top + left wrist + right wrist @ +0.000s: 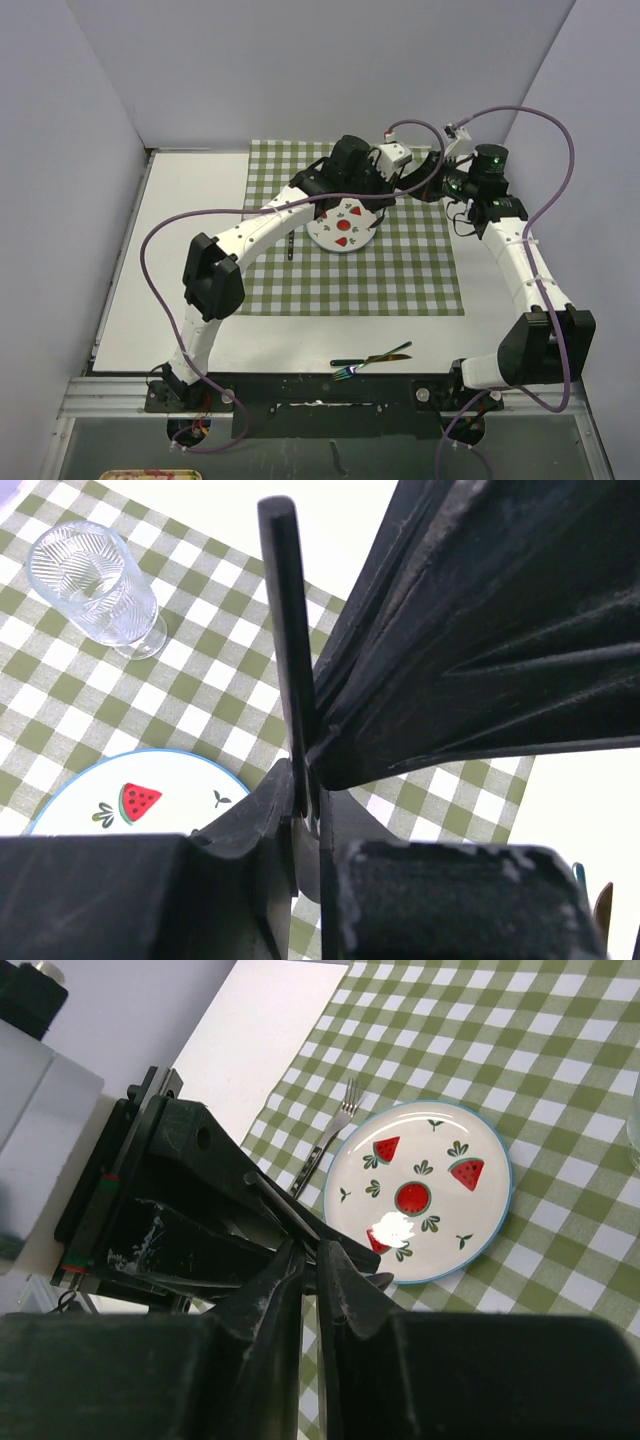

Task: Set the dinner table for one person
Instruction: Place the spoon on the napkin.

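While the left pincer (315,660) and right pincer (310,1255) hang clenched, a watermelon plate (470,1220) sits on checked cloth (560,1040).

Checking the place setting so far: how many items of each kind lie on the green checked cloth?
Plate: 1
Fork: 1
Glass: 1
Total: 3

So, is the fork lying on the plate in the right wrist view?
No, the fork lies on the checked cloth beside the plate, not on it.
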You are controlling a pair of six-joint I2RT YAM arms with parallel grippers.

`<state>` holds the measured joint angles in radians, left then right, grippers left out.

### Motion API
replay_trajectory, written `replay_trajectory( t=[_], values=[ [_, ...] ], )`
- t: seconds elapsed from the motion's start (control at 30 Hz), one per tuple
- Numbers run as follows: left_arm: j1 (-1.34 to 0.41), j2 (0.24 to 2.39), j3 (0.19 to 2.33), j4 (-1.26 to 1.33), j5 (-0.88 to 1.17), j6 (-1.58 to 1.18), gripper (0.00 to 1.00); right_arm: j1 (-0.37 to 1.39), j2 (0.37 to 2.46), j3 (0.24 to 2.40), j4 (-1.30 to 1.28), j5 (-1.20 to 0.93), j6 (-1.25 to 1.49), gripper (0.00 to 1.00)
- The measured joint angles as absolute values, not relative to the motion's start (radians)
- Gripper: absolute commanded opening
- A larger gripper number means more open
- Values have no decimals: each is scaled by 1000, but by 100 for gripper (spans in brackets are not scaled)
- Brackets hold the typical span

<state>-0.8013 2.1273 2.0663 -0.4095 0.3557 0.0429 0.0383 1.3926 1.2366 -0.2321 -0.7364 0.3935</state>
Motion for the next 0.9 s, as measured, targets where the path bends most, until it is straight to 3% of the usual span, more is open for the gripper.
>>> replay_trajectory(
  t=[0.53,0.63,0.77,0.9],
  values=[
    [-807,2128,2066,-410,317,133,0,40,1393,1235,-228,-738,373,0],
    [-813,2128,2058,-408,299,167,0,39,1393,1236,-244,-739,354,8],
    [-822,2127,2032,-396,288,205,0,39,1394,1239,-290,-740,325,26],
    [-831,2126,1983,-356,289,244,0,39,1404,1278,-366,-750,273,27]
  ],
)
